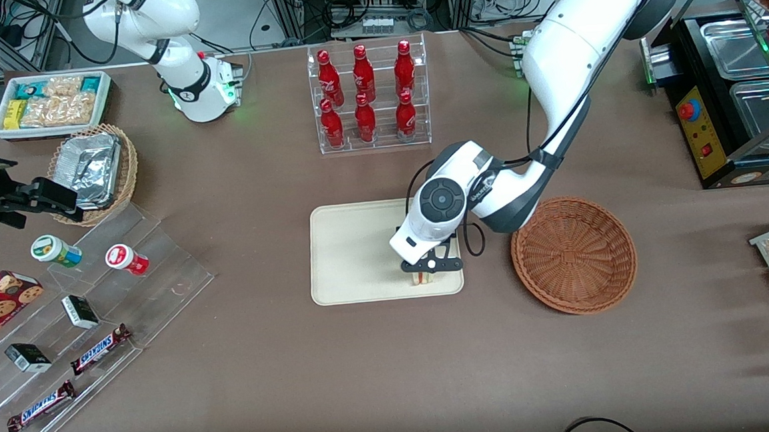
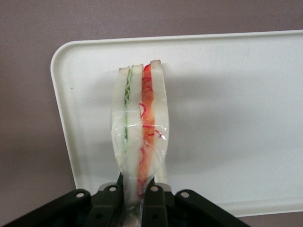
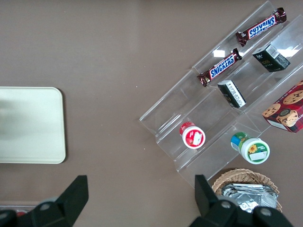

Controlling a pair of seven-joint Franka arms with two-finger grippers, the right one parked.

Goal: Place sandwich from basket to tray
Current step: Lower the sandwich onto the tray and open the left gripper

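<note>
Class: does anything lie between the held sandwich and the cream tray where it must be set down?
Nothing visible. The end effector grips the wrapped white-bread triangular sandwich directly above bare surface of the cream rectangular tray, near its front-camera edge.

The front camera looks down on the whole table from high up. The left wrist camera sits close above the flat cream rectangular tray (image 2: 227, 118), which both views share (image 1: 354, 258).
</note>
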